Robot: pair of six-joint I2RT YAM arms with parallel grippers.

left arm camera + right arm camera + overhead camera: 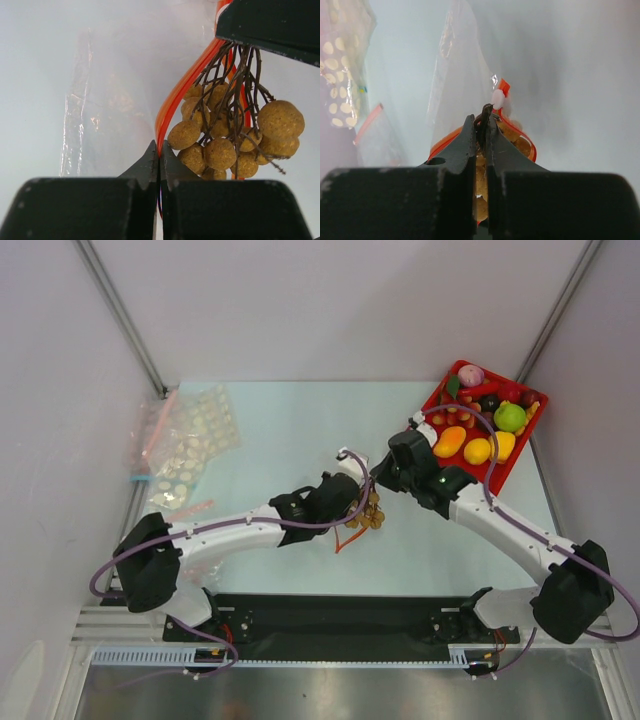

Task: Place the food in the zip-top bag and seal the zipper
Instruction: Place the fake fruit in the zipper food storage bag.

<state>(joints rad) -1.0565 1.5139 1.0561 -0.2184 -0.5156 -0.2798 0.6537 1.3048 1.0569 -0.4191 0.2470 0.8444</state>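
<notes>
The clear zip-top bag (pixel 110 110) hangs in mid-table, and my left gripper (pixel 160 151) is shut on its red-orange zipper strip (pixel 172 102). My right gripper (pixel 486 119) is shut on the dark stems of a brown nut-like cluster (pixel 235 137). It holds the cluster in the bag's open mouth, where the strip (pixel 522 137) loops around the nuts. A white slider (pixel 498 98) sits on the strip. In the top view, the left gripper (pixel 352 506) and right gripper (pixel 378 490) meet over the cluster (pixel 366 517).
A red tray (pixel 506 472) at the back right holds orange, yellow, green, red and purple toy food. Dotted bags (pixel 190 440) with pink and blue strips lie at the back left. Another red-stripped bag (pixel 190 507) lies by the left arm. Walls and frame posts close both sides.
</notes>
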